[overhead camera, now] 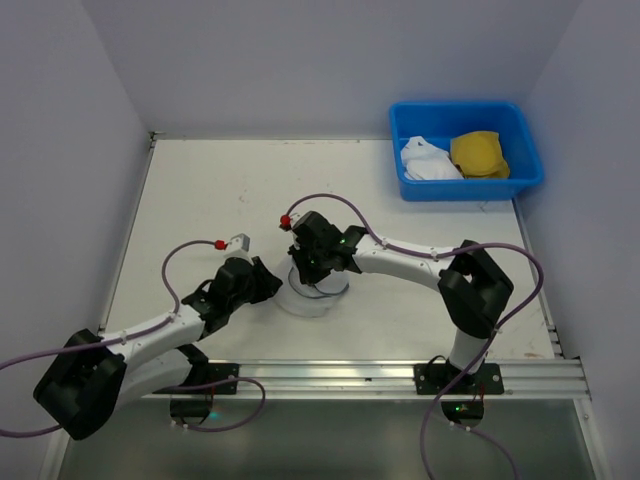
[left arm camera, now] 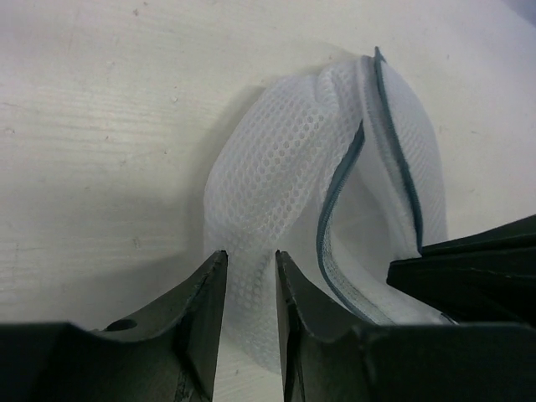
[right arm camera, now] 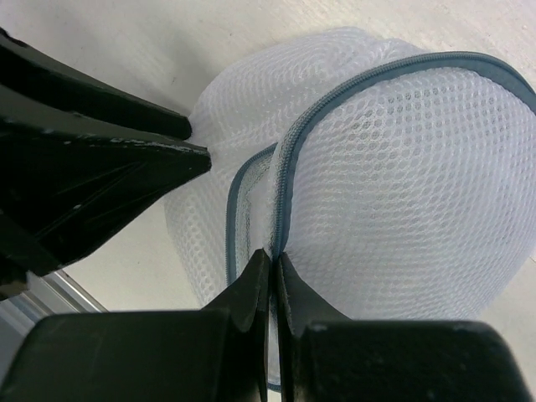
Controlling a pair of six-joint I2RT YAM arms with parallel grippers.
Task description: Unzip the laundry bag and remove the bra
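The laundry bag (overhead camera: 312, 295), a white mesh pouch with a grey-blue zipper line (right arm camera: 289, 159), lies on the table between both arms. In the left wrist view the laundry bag (left arm camera: 276, 167) gapes along its zipper, and only white shows inside. My right gripper (right arm camera: 272, 254) is shut on the zipper edge of the laundry bag (right arm camera: 419, 184). My left gripper (left arm camera: 250, 255) stands open at the bag's left side, with mesh in the gap but not pinched. The mustard-yellow bra (overhead camera: 478, 153) lies in the blue bin (overhead camera: 525, 135) at the back right.
A crumpled white item (overhead camera: 428, 160) lies beside the bra in the bin. A metal rail (overhead camera: 400, 375) runs along the table's near edge. Grey walls close the left, back and right sides. The two grippers sit very close together over the bag.
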